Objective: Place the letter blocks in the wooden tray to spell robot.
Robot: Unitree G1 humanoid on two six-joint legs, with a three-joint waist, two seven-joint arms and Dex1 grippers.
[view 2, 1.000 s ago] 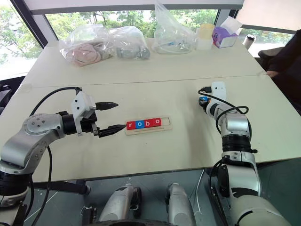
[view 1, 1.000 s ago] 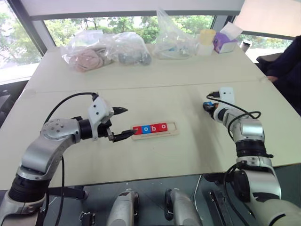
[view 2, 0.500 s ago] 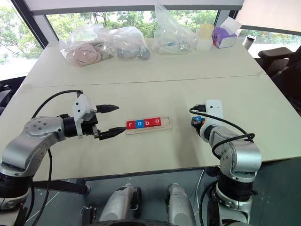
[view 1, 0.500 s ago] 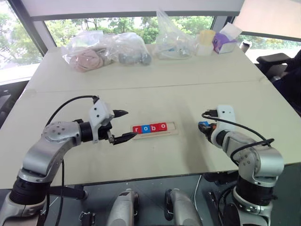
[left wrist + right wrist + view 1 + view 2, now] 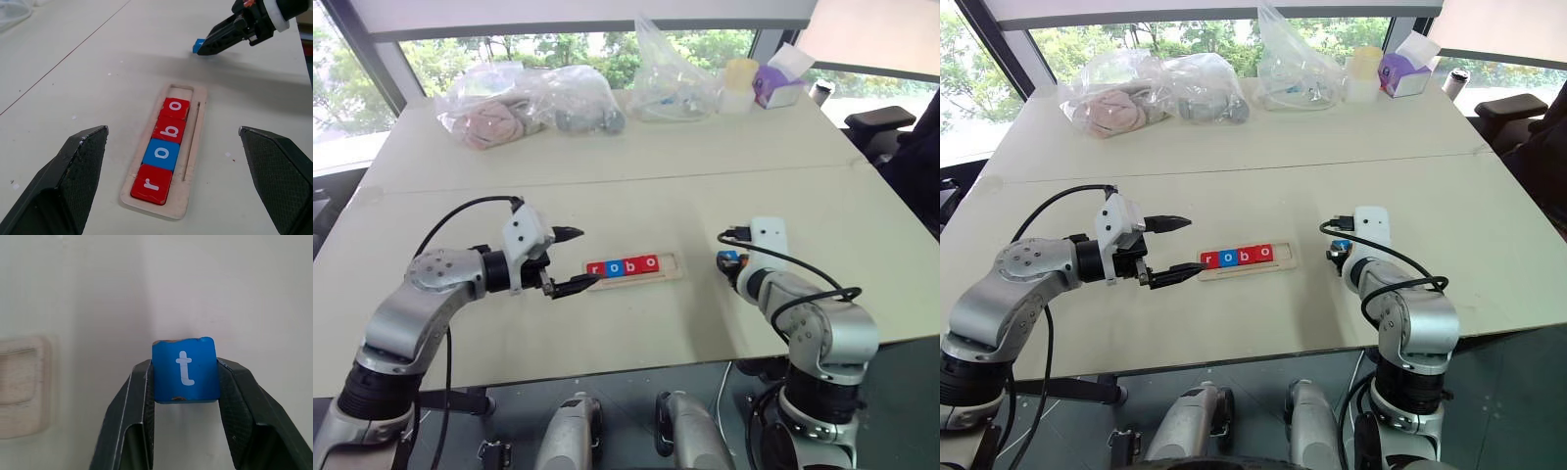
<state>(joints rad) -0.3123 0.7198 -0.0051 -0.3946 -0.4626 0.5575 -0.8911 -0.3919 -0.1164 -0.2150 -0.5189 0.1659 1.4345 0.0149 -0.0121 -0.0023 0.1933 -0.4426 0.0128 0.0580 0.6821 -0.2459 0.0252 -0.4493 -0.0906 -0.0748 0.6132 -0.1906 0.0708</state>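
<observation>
The two head views look forward and down from above the table (image 5: 636, 186), while the left wrist view looks from near at the wooden tray (image 5: 190, 161) toward about two o'clock and, like the very close right wrist view, shares the blue t block (image 5: 185, 369).

Readable lettering. Wooden tray (image 5: 188, 161), ahead of and between the wide-open jaws of the left gripper (image 5: 171, 191): four tiles bearing white lowercase letters that read "r o b o", namely red "r" (image 5: 151, 183) nearest the jaws, blue "o" (image 5: 162, 153), red "b" (image 5: 169, 129), red "o" (image 5: 176, 108) farthest. Blue tile (image 5: 185, 369), clamped between the jaws of the right gripper (image 5: 185, 382): white lowercase "t".
</observation>
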